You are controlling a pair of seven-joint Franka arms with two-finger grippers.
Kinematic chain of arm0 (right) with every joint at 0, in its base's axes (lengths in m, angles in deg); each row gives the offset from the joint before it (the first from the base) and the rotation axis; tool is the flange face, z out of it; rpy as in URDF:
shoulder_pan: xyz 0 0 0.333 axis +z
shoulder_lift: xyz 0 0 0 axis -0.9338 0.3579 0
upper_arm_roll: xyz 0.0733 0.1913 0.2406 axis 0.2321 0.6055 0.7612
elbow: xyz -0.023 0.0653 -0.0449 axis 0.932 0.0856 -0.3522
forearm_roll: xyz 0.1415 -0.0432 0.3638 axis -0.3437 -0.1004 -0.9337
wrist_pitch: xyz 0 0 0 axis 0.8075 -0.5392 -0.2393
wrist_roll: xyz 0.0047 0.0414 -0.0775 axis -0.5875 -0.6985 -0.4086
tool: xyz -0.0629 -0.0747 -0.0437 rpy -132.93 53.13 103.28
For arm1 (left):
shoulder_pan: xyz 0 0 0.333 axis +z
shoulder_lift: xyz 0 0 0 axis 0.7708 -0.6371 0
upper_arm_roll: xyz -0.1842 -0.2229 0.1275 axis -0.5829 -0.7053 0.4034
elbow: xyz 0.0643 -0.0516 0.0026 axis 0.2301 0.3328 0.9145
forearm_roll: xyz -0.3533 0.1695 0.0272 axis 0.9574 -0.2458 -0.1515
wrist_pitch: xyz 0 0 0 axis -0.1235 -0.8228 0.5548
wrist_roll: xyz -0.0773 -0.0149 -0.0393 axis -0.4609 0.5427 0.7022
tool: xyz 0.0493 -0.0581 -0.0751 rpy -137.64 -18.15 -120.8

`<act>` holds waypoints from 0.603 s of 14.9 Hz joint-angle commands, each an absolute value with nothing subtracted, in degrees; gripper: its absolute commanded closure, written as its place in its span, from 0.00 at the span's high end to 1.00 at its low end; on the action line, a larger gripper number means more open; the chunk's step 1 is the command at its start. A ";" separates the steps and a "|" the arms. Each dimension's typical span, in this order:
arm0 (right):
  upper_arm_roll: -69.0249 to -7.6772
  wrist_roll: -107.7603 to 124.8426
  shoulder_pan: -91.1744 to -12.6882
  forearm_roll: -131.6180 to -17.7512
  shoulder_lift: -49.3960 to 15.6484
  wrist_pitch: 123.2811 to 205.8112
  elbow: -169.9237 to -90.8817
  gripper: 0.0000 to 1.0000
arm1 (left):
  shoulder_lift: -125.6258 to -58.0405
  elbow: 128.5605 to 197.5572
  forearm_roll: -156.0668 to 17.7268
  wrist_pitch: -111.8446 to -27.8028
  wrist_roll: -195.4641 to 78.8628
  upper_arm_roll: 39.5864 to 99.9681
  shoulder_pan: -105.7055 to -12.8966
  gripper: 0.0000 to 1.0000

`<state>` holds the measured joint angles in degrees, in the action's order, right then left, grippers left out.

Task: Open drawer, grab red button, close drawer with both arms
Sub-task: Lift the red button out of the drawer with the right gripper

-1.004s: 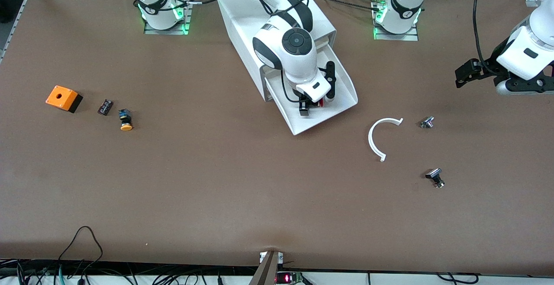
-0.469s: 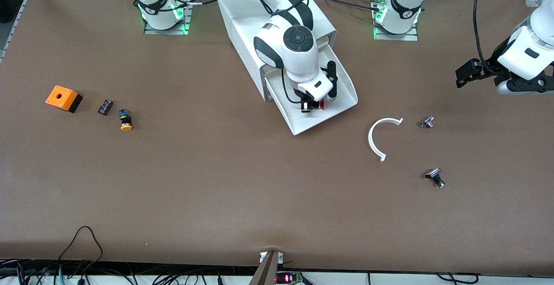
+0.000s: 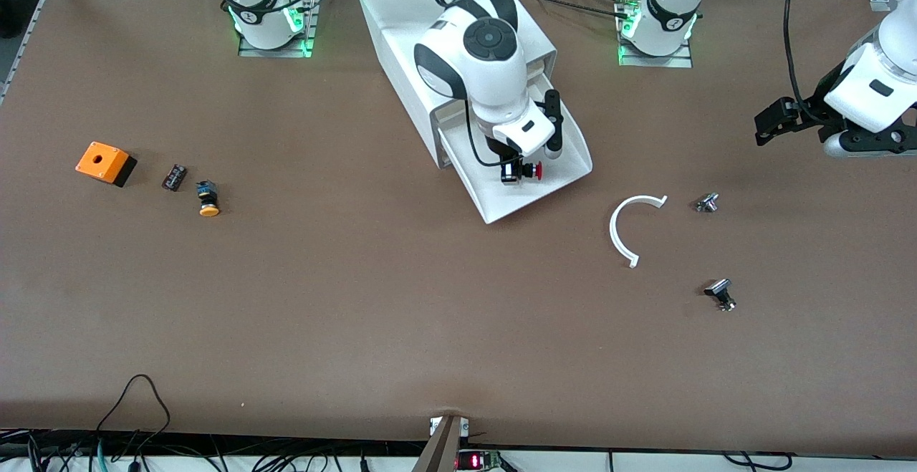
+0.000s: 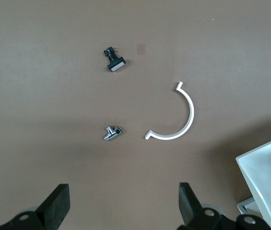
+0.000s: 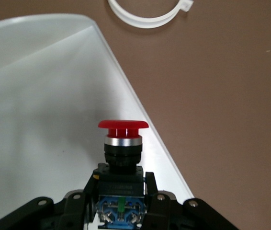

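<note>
The drawer is pulled out of the white cabinet and also shows in the right wrist view. My right gripper is shut on the button and holds it over the open drawer. The right wrist view shows its red cap and black-and-blue body gripped between the fingers. My left gripper is open and empty, and waits over bare table at the left arm's end; its fingers show in the left wrist view.
A white half ring, a small metal part and a black-capped part lie toward the left arm's end. An orange box with a hole, a small dark part and an orange-capped button lie toward the right arm's end.
My right gripper has lifted the button up off the drawer floor, and its red cap now shows clear of the wrist. The left arm has not moved.
</note>
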<state>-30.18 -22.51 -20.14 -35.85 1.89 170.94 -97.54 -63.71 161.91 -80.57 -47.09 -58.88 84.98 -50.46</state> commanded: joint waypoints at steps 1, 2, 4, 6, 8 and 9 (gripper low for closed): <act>-31.93 -17.57 -20.07 -35.38 -2.80 170.74 -101.77 0.24 | -63.93 160.47 -81.24 -46.17 -59.48 84.50 -50.60 1.00; -32.02 -14.15 -20.60 -35.38 -3.16 170.83 -102.39 0.24 | -64.10 160.47 -81.33 -46.35 -59.48 84.50 -50.69 1.00; -32.98 -9.48 -21.39 -35.29 -4.12 171.09 -104.23 0.25 | -65.50 160.47 -81.85 -46.35 -59.56 84.41 -51.30 1.00; -35.18 -5.00 -21.48 -35.29 -5.44 171.18 -106.95 0.26 | -66.04 160.38 -81.85 -46.26 -60.61 84.41 -51.66 1.00; -37.55 -2.34 -22.18 -35.38 -6.76 172.05 -110.55 0.26 | -68.13 160.38 -81.94 -46.44 -61.06 84.32 -52.18 1.00; -38.17 -2.25 -22.97 -35.46 -7.63 172.67 -112.40 0.26 | -69.54 160.64 -81.85 -46.96 -61.15 84.32 -52.18 1.00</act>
<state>-37.16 -4.58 -21.74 -35.85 -3.63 170.91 -105.88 -66.21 161.92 -80.57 -47.10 -59.77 84.40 -51.78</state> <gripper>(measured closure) 0.595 0.000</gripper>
